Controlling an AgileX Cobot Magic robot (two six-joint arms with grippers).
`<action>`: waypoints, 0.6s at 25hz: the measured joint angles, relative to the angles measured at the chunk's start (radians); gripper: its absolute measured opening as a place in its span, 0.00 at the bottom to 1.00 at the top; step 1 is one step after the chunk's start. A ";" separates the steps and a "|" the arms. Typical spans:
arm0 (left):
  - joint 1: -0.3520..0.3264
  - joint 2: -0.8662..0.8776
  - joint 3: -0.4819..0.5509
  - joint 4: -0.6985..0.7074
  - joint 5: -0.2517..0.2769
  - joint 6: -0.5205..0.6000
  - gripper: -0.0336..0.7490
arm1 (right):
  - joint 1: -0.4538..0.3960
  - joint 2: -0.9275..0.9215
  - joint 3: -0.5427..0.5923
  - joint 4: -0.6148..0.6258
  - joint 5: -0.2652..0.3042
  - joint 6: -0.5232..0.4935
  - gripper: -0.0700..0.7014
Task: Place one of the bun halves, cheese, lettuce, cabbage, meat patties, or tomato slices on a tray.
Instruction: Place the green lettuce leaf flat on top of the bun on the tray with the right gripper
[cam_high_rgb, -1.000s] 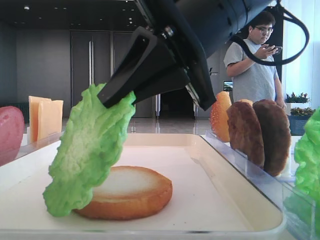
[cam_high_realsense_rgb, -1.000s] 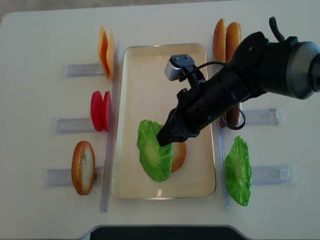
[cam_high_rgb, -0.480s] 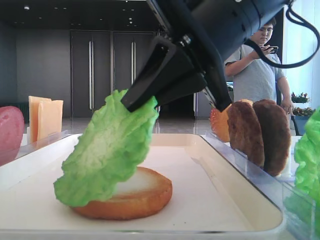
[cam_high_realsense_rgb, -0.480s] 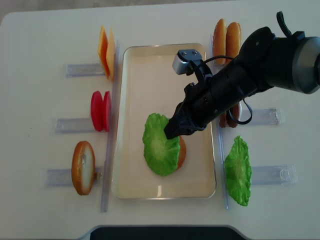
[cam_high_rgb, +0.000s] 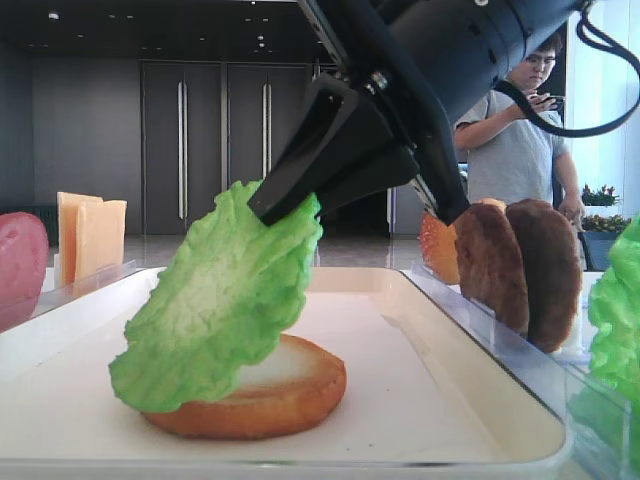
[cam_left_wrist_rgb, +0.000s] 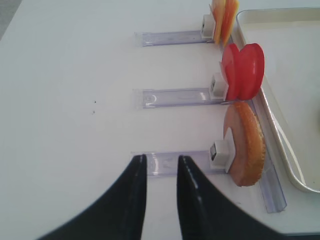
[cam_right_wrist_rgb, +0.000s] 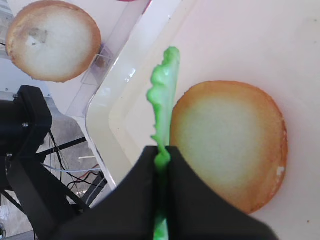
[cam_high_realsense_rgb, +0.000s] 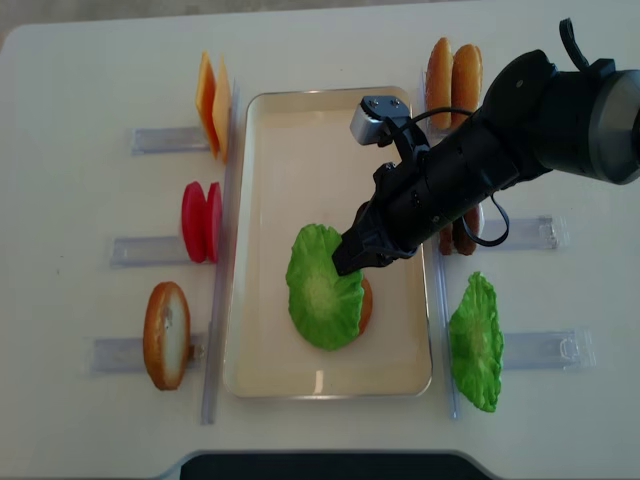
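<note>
Now my right gripper (cam_high_realsense_rgb: 348, 258), still clamped on the lettuce (cam_high_realsense_rgb: 322, 299), has swung it over the bun half (cam_high_rgb: 262, 398), frame centre; left fingers (cam_left_wrist_rgb: 134, 192) slightly apart.

One large cream-white rectangular tray (cam_high_realsense_rgb: 260, 200) with a low raised rim sits in the middle. Two bright green ruffled fake lettuce leaves show: one over the tray (cam_high_realsense_rgb: 322, 288), one standing at the right (cam_high_realsense_rgb: 476, 342). Round golden-brown bun discs number two as well: one flat on the tray (cam_high_rgb: 285, 392), one upright at the left (cam_high_realsense_rgb: 166, 334). Two thin pale yellow-orange cheese squares (cam_high_realsense_rgb: 212, 102) stand together, and two glossy red tomato slices (cam_high_realsense_rgb: 202, 222) stand below them. Two dark brown rough patties (cam_high_rgb: 520, 270) stand side by side. Two tall orange-brown slices (cam_high_realsense_rgb: 451, 75) stand at the upper right. Six clear plastic holders (cam_high_realsense_rgb: 152, 249) lie on the table, three per side.
</note>
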 joint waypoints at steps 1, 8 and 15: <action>0.000 0.000 0.000 0.000 0.000 0.000 0.25 | 0.000 0.000 0.000 0.000 0.000 0.000 0.13; 0.000 0.000 0.000 0.000 0.000 0.000 0.25 | 0.000 0.000 0.000 -0.024 -0.001 0.000 0.22; 0.000 0.000 0.000 0.000 0.000 0.000 0.25 | 0.000 0.000 0.000 -0.050 -0.001 0.000 0.49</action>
